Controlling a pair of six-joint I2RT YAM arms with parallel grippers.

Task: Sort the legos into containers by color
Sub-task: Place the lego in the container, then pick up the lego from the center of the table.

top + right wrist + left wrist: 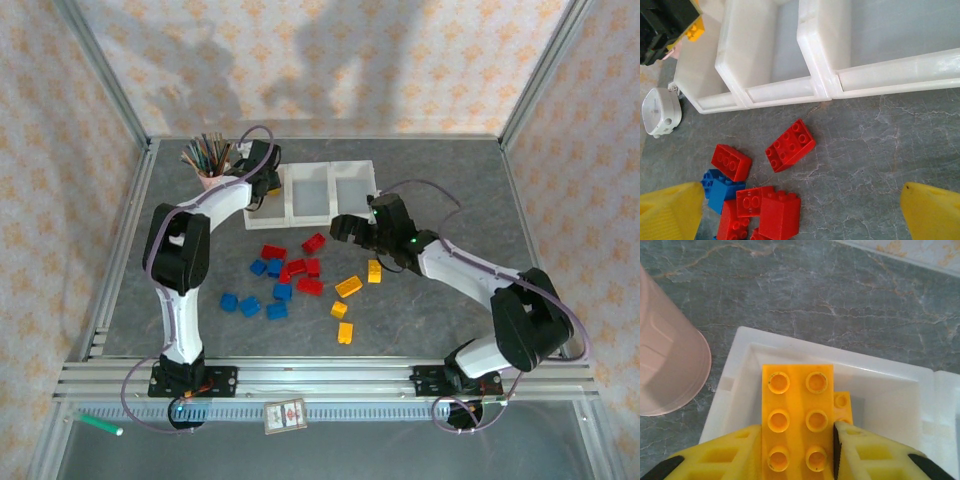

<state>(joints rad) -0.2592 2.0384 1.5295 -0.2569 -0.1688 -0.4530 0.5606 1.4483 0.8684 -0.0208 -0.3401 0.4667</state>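
Observation:
My left gripper (797,460) is shut on a yellow six-stud brick (797,410), held over the leftmost of the three joined white containers (740,347). A second yellow brick (842,404) lies inside that bin. In the top view the left gripper (262,190) hangs over the left end of the containers (330,190). My right gripper (802,192) is open above the table, just in front of the containers (820,87), with red bricks (790,145) and a blue brick (720,187) below it. Red (295,262), blue (262,295) and yellow (350,290) legos lie scattered mid-table near the right gripper (340,228).
A pink cup (206,181) of pencils stands just left of the containers, and its wall (665,365) is close to the left gripper. A small white device (660,111) sits by the bins' left corner. Metal frame rails border the table.

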